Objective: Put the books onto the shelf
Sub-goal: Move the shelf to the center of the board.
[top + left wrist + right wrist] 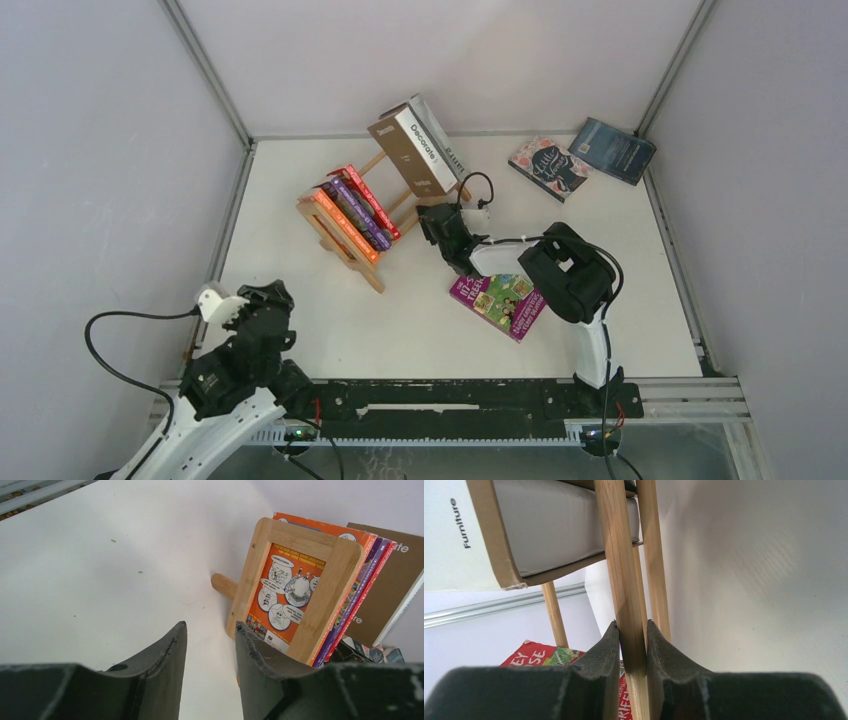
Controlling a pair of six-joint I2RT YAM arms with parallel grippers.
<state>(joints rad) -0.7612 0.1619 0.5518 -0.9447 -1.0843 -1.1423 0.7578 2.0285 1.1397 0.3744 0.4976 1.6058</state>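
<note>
The light wooden shelf (352,260) stands left of the table's middle. An orange book (338,222), a purple one (355,212) and a red one (372,198) stand in its near end. A thick brown book (405,152) and a grey-white one (437,133) lean at its far end. My right gripper (432,218) is shut on a thin rail (624,580) of the shelf, below the brown book (554,525). My left gripper (210,630) hangs open and holds nothing, well short of the shelf's end frame (345,575), through which the orange book (290,587) shows.
A purple and green paperback (497,303) lies flat beside my right arm. Two dark books, one flowered (548,167) and one blue (612,150), lie at the far right corner. Walls close the table on three sides.
</note>
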